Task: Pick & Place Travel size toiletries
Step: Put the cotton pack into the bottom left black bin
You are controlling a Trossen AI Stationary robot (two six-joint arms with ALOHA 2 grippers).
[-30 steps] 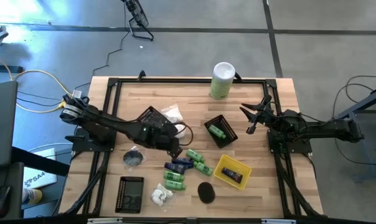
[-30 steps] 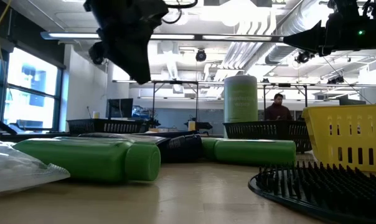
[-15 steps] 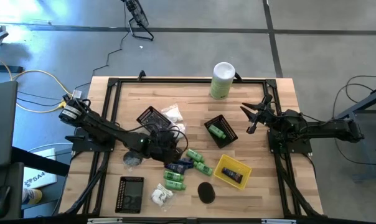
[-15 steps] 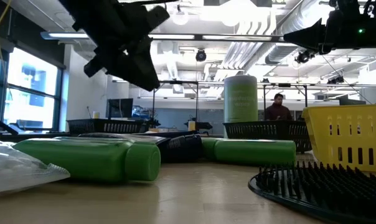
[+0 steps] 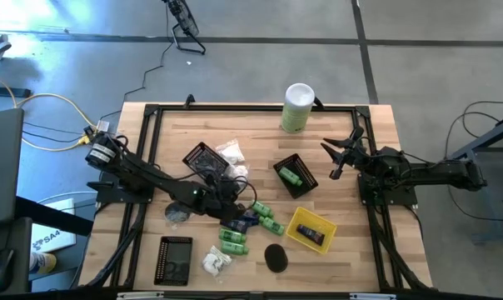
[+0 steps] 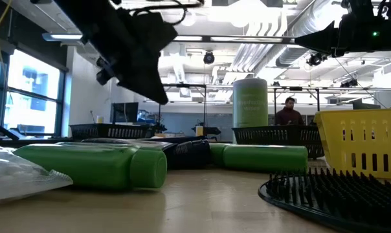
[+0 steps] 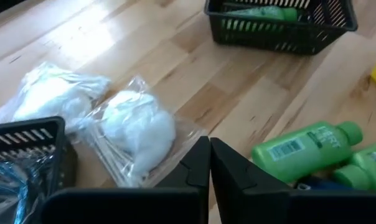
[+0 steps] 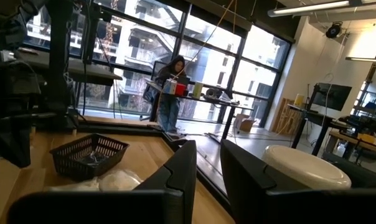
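1. Closure of the left gripper (image 7: pixel 209 163) is the change: a second ago its jaws stood apart; now the two fingers meet edge to edge with nothing visible between them.
2. Position has also shifted. In the high view the left gripper (image 5: pixel 231 200) has moved from beside the black basket (image 5: pixel 204 158) toward the pile of green bottles (image 5: pixel 266 214) and navy tubes (image 5: pixel 241 222).
3. Judgement: no toiletry was picked; the closed, empty jaws suggest a reset or a nudge, so a grasp is still to be made.
4. Location of task items: green bottles and navy tubes lie just right of the left gripper; a white packet (image 7: pixel 135 129) lies near it on the basket side; one green bottle (image 5: pixel 291 177) rests in the second black basket (image 5: pixel 306 177).
5. Right gripper (image 5: pixel 338 153) waits well to the right of that second basket, fingers (image 8: pixel 177 173) parted slightly, holding nothing.
6. View differences: only the left wrist view shows the finger contact and the packet's crinkled film. The high view alone gives the overall layout. The low view shows bottles (image 6: pixel 92 166) lying flat, with the left arm raised above them.
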